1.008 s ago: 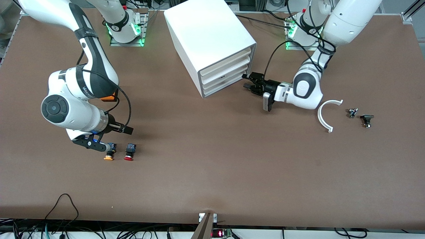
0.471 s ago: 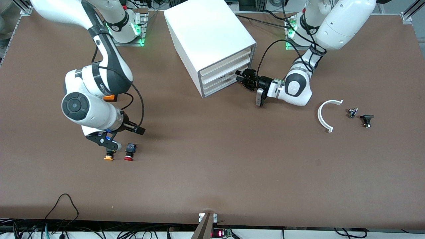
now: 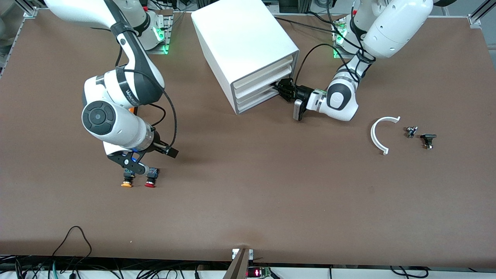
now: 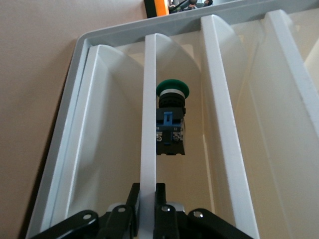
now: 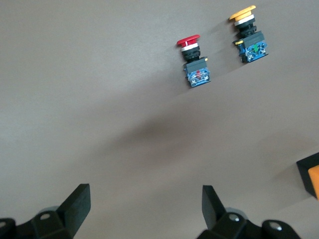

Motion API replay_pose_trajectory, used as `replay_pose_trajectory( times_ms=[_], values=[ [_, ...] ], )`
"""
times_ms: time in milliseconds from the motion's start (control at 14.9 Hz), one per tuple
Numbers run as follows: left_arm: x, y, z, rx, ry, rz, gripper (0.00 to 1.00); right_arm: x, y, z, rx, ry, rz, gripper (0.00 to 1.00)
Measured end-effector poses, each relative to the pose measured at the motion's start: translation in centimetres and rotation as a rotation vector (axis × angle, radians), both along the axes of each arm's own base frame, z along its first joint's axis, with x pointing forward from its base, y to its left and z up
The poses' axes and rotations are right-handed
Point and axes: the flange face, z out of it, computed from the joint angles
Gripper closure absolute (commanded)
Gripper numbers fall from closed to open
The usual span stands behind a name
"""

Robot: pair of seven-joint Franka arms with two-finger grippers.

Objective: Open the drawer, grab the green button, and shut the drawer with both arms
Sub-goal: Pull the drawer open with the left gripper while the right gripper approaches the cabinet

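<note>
Left gripper (image 3: 282, 90) pinched tight on thin front lip of second-lowest shallow white tray drawer (image 3: 259, 98) of big white box-shaped cabinet (image 3: 244, 50). Seen past that lip from the left wrist: small green-capped push button with black-and-blue body (image 4: 171, 119), lying in the tray. Probably light, rigid, smooth plastic; best gripped across the squarish body, not the rounded cap. Right gripper (image 3: 142, 162) spread wide, empty, over orange-capped button (image 5: 247, 35) and red-capped button (image 5: 194, 62), moving.

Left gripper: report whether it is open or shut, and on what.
Shut. The left gripper has its fingers pinched on a front edge of the drawer; the green button lies inside, untouched.
</note>
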Motion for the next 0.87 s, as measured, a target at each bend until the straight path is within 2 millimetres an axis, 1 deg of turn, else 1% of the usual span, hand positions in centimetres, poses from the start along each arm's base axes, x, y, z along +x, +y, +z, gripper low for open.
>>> replay_pose_trajectory(
  times_ms=[269, 403, 605, 874],
  values=[
    [0.1, 0.1, -0.1, 0.002, -0.002, 0.003, 1.00, 0.6, 1.8, 1.0, 0.005, -0.009, -0.023, 0.01],
    [0.9, 0.6, 0.0, 0.000, -0.014, 0.019, 1.00, 0.8, 2.5, 1.4, 0.013, -0.018, -0.038, 0.01],
    [3.6, 2.4, 0.5, 0.009, -0.061, 0.046, 1.00, 0.9, 3.8, 2.2, 0.021, -0.036, -0.067, 0.01],
    [9.1, 5.7, 2.1, 0.079, -0.142, 0.021, 1.00, 0.9, 6.4, 3.3, 0.045, -0.060, -0.090, 0.01]
  ],
)
